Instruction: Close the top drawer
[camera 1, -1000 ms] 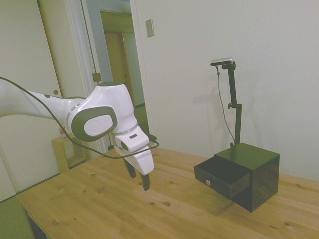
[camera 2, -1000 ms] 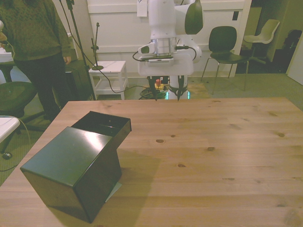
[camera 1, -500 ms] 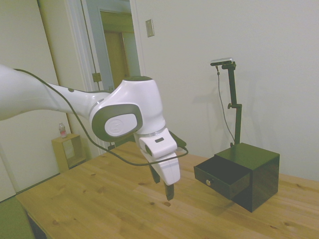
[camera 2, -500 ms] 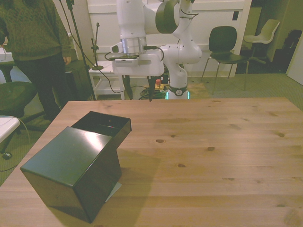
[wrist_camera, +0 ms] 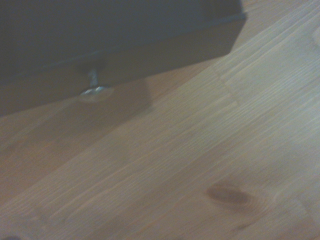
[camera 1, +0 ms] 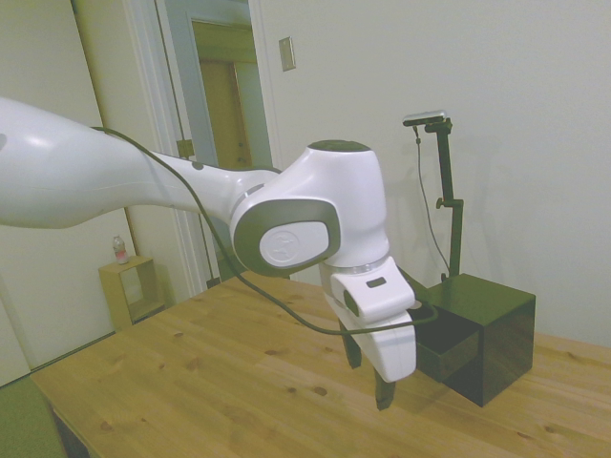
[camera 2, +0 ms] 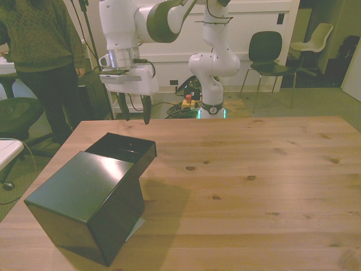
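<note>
The top drawer [camera 2: 123, 148] stands pulled out of the small black cabinet [camera 2: 84, 203] at the front view's left. In the side view my hand covers the drawer's front, and only part of its side [camera 1: 451, 349] shows beside the cabinet [camera 1: 496, 329]. My gripper [camera 2: 135, 114] hangs open and empty just beyond the drawer's outer end, a little above the table. The side view places the gripper [camera 1: 368, 372] right before the drawer front. Close up, the wrist view shows the black drawer front [wrist_camera: 130, 52] and its small pale knob [wrist_camera: 95, 90] over the wood.
A person [camera 2: 39, 51] stands off the table at the front view's left, beside a white side table [camera 2: 130, 84]. Chairs [camera 2: 269, 53] stand behind the table's far edge. Bare wooden tabletop [camera 2: 254, 180] stretches to the front view's right.
My arm has swung toward the front view's left, from the table's far middle to just beyond the open drawer's front. The drawer has not moved.
</note>
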Available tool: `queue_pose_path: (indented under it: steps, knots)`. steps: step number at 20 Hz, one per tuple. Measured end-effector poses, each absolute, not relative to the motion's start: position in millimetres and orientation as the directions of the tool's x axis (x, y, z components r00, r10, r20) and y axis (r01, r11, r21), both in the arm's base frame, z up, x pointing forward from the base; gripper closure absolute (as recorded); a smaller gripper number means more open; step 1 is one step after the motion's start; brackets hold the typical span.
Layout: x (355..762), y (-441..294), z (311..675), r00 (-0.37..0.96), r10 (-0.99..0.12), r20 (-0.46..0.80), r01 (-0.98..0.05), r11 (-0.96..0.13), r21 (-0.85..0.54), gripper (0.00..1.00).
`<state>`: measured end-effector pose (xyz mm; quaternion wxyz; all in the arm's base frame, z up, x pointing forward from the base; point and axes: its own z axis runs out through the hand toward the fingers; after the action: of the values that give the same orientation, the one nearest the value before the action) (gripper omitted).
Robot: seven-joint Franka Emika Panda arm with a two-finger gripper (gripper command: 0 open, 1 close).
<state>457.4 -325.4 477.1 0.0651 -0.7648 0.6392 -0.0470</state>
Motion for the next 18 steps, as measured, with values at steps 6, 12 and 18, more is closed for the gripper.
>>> queue_pose_path:
  steps: [6, 12, 18]
  knots:
    - [497, -358, 472, 0.199, -0.98, 0.018, -0.967, -0.199, -0.16, 0.0]
    - [529, -359, 463, 0.23, -0.973, 0.03, -0.962, -0.232, -0.143, 1.0]
    - [532, -356, 460, 0.252, -0.967, 0.029, -0.957, -0.253, -0.14, 1.0]
